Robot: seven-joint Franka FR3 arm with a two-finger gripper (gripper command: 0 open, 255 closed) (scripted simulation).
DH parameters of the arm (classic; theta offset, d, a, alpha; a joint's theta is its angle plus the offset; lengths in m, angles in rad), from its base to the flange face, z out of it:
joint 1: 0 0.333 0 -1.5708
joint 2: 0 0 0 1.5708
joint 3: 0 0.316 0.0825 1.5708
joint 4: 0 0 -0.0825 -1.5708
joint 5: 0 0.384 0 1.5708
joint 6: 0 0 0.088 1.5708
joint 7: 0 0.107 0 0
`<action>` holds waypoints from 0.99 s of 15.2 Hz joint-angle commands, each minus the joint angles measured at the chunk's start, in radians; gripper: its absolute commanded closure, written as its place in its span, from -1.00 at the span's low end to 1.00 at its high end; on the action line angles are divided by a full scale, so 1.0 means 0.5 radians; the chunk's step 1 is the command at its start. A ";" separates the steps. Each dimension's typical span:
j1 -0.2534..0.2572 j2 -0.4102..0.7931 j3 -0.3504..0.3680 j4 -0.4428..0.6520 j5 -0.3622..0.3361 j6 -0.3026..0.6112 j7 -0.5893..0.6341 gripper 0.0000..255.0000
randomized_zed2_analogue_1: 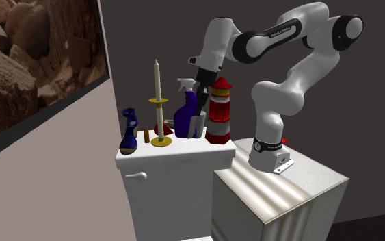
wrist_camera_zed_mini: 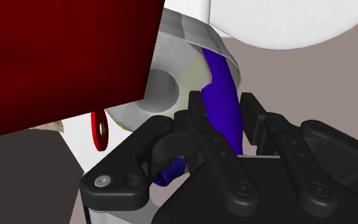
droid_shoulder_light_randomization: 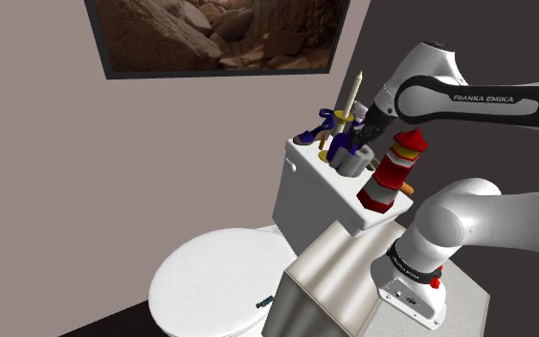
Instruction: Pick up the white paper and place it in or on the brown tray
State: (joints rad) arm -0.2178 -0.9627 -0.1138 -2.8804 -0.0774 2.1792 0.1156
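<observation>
The paper is a pale grey-white roll (wrist_camera_zed_mini: 161, 89) with a hollow core, lying just beside my gripper (wrist_camera_zed_mini: 224, 105). In the shoulder view the roll (droid_shoulder_light_randomization: 353, 161) stands on the toilet tank lid under the gripper (droid_shoulder_light_randomization: 361, 144). The dark red shape (wrist_camera_zed_mini: 63, 57) next to the roll is the lighthouse; in the second exterior view the tray (randomized_zed2_analogue_1: 162, 129) sits low behind the candle holder. My fingers stand a narrow gap apart, and a blue spray bottle (wrist_camera_zed_mini: 225, 95) fills that gap and appears clasped. The roll itself lies outside the fingers.
The white tank lid (randomized_zed2_analogue_1: 177, 152) is crowded: a blue high-heeled shoe, a tall candle on a yellow holder (randomized_zed2_analogue_1: 158, 103), the blue spray bottle (randomized_zed2_analogue_1: 186, 113) and a red-and-white lighthouse (randomized_zed2_analogue_1: 219, 113). The toilet lid (droid_shoulder_light_randomization: 214, 278) lies below. A framed picture (droid_shoulder_light_randomization: 219, 33) hangs on the wall.
</observation>
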 commanded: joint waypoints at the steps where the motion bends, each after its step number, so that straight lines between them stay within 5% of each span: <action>1: 0.004 -0.020 0.007 0.047 0.006 -0.066 0.003 1.00; 11: 0.017 -0.038 0.028 0.297 0.026 -0.333 0.007 1.00; 15: -0.053 0.098 -0.158 0.472 -0.065 -0.367 -0.181 1.00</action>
State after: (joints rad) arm -0.2389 -0.9460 -0.1704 -2.6776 -0.1001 1.9951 0.0477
